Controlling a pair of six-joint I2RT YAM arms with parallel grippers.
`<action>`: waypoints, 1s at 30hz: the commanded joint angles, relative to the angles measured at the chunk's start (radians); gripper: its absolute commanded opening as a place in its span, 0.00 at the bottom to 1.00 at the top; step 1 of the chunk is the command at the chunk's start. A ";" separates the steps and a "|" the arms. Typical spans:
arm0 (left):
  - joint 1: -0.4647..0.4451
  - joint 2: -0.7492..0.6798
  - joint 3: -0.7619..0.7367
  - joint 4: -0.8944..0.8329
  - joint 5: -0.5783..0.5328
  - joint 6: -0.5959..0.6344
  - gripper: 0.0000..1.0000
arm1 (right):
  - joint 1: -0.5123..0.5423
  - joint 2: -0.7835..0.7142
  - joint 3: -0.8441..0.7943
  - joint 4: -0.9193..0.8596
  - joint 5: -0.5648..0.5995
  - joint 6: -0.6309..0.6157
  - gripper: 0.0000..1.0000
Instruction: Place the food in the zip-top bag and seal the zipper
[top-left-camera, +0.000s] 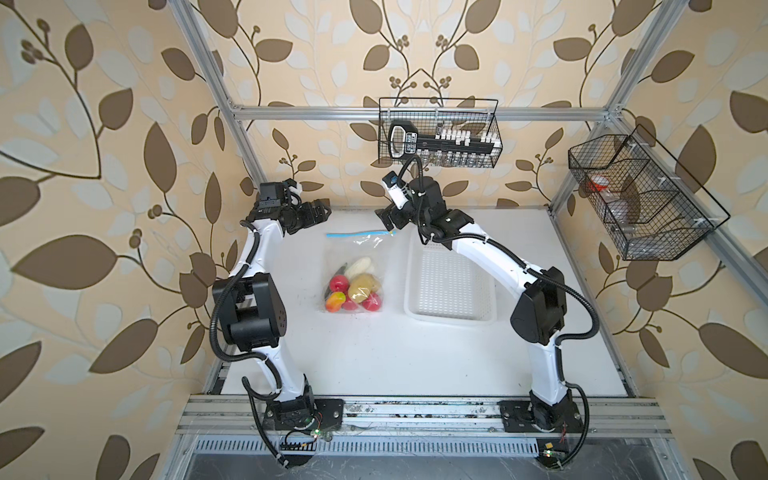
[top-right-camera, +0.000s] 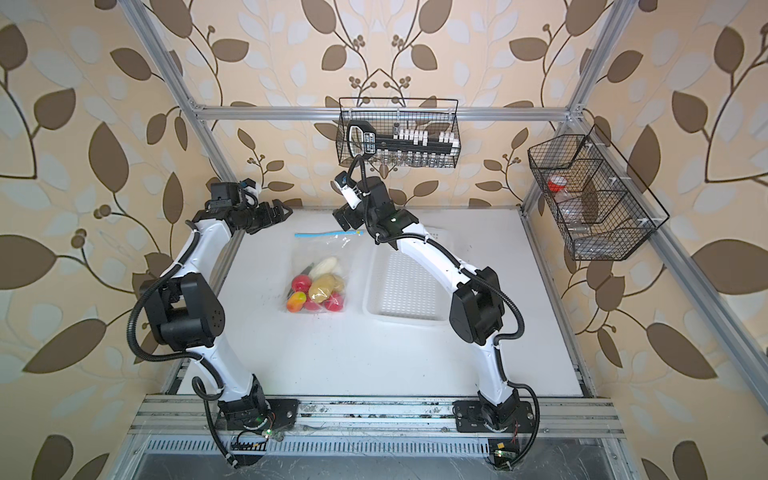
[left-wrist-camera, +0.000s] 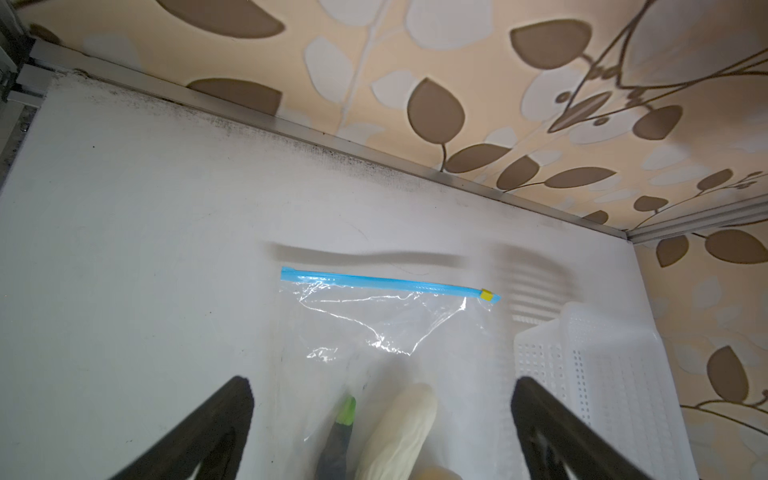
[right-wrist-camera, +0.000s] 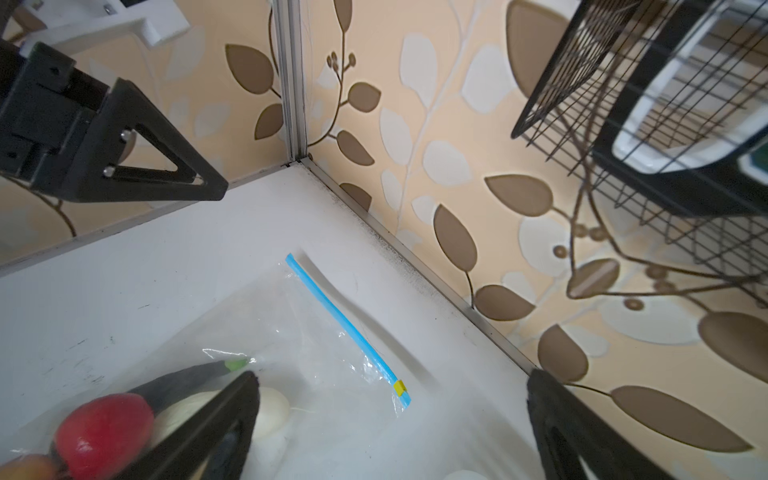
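Table (top-left-camera: 374, 353): bag (top-left-camera: 357, 253) lies flat mid-table, beside white basket (top-left-camera: 451, 286). Food (top-left-camera: 361, 286) bunched inside at closed end. Zipper (left-wrist-camera: 374, 283) straight, slider (left-wrist-camera: 486, 295) at end: appears sealed. Both arms' jaws spread, empty, raised; withdraw upward, avoid snagging bag.

The zip-top bag (left-wrist-camera: 386, 328) is clear plastic film, glossy and creased. The zipper (left-wrist-camera: 374, 282) is smooth light-blue plastic and the slider (left-wrist-camera: 486, 295) is yellow plastic. The apple (right-wrist-camera: 104, 432) is shiny, smooth red. The table (top-left-camera: 374, 353) is matt white, scuffed, with grime at the back edge. The white basket (top-left-camera: 451, 286) is perforated plastic. The frame rail (top-left-camera: 311, 113) is dull silver metal. The wire basket (top-left-camera: 457, 160) is black metal mesh.
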 joint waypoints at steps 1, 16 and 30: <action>0.012 -0.074 -0.052 -0.012 0.028 0.032 0.99 | 0.005 -0.051 -0.079 -0.027 -0.009 0.027 1.00; 0.011 -0.392 -0.431 0.155 -0.032 0.031 0.99 | -0.086 -0.413 -0.557 0.089 -0.020 0.107 1.00; 0.010 -0.592 -0.779 0.444 -0.085 -0.020 0.99 | -0.284 -0.792 -1.028 0.173 0.042 0.152 1.00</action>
